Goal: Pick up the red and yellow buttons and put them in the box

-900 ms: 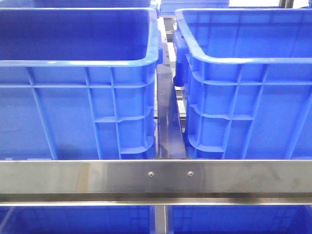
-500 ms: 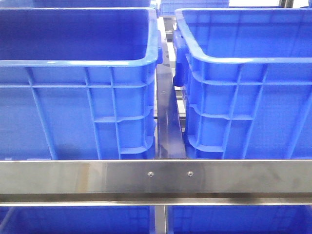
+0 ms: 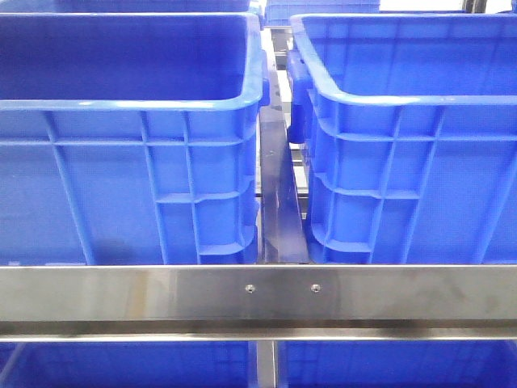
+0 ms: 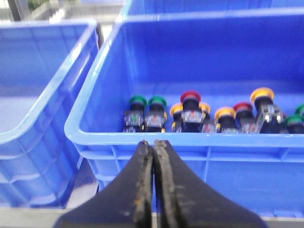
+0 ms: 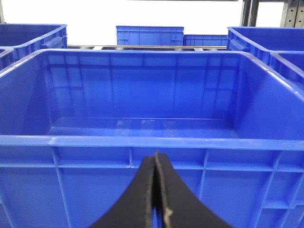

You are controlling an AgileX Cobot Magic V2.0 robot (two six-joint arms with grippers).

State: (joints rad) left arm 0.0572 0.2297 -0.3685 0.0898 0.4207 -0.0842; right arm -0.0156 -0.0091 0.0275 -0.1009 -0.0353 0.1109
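1. Left end effector (image 4: 153, 156) is clenched tight, fingers pressed together with nothing between them, just outside the near wall of a blue crate (image 4: 190, 137).
2. Past that wall, inside the crate, sit the red and yellow buttons (image 4: 191, 97) in a row beside green ones (image 4: 138, 100).
3. Right end effector (image 5: 156, 166) is clenched too, also empty, in front of the box (image 5: 142, 142), whose floor looks bare.
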